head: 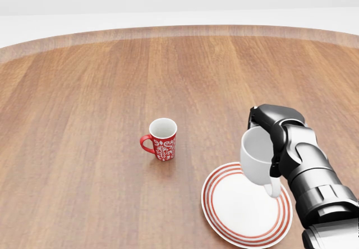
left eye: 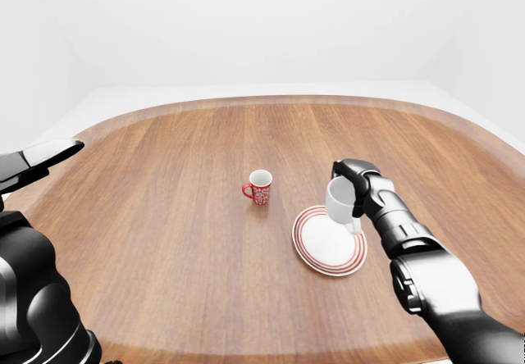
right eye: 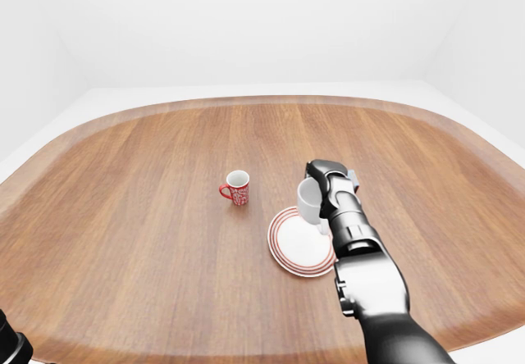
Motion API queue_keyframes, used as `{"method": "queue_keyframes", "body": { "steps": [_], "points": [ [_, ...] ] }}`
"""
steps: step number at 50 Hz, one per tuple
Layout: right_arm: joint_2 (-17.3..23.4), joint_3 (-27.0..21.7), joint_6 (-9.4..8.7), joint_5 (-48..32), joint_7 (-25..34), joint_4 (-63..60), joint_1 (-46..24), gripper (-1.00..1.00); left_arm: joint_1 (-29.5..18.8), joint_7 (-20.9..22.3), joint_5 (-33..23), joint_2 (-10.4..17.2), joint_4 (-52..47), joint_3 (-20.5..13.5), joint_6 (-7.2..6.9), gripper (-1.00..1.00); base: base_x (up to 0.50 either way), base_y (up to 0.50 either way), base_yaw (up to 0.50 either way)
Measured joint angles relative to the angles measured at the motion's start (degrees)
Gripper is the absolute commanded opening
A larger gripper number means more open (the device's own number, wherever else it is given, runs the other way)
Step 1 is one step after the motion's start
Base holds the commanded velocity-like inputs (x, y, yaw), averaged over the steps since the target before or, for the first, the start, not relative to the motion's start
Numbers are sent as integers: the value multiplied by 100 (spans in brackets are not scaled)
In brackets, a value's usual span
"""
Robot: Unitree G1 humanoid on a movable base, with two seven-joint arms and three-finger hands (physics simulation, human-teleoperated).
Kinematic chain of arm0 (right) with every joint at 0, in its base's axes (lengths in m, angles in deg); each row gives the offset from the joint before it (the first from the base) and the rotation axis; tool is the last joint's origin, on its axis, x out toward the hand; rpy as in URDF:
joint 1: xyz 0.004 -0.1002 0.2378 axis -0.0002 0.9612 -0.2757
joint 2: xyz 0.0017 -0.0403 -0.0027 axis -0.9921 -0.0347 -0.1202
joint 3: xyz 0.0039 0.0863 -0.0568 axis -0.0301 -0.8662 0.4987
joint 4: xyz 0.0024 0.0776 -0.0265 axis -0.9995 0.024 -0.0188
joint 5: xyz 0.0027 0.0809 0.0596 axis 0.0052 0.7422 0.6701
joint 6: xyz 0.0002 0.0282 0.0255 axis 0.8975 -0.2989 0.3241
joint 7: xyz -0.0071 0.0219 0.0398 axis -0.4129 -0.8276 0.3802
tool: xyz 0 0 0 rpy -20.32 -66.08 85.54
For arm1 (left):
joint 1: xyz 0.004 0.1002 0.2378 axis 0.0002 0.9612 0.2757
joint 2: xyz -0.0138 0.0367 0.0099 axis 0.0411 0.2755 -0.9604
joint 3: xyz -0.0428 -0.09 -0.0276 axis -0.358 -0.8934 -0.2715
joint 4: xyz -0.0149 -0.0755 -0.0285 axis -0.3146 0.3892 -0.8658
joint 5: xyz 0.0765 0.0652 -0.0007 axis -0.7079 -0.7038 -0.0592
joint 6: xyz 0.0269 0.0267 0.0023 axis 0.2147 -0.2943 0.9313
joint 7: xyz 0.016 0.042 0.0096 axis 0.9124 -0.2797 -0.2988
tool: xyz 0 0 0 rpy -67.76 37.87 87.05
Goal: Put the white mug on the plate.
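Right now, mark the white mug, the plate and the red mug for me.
white mug (head: 257,159), head view, on its outer side wall below the rim.
plate (head: 238,207), head view, on the bare white centre.
red mug (head: 164,146), head view, on the patterned side under the rim.

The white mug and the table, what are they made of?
The white mug looks like glazed ceramic: plain white, smooth, thick-walled, with soft shading, though it could be plastic. The right robot hand is gripping it over the plate. The table looks like polished wood, with brown plank stripes and grain.
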Motion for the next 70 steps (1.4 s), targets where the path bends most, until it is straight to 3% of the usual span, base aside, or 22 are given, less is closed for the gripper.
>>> {"method": "queue_keyframes", "body": {
  "steps": [70],
  "points": [
    [-344, 82, 0, -116, -604, 261, 652, -100, -22, 0, -22, -4, 32, 33, 0, 100, 0, 0, 0]
  ]
}}
